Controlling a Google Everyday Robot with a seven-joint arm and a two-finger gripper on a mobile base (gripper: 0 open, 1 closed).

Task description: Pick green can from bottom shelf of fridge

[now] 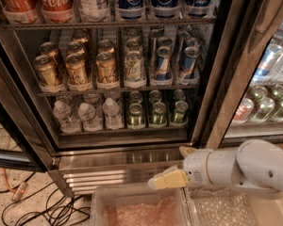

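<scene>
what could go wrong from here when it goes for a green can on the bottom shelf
1. The tool hangs open below the bottom shelf, in front of the steel base panel. Moving up and in, it could strike the shelf's front edge.
2. The green can stands close between other green cans, so a finger might topple a neighbour.

Green can (pixel 158 113) upright, silver top, front row on bottom shelf (pixel 122 132) of fridge (pixel 132 161); pincer (pixel 169 173) outside, below, at fridge base.
</scene>
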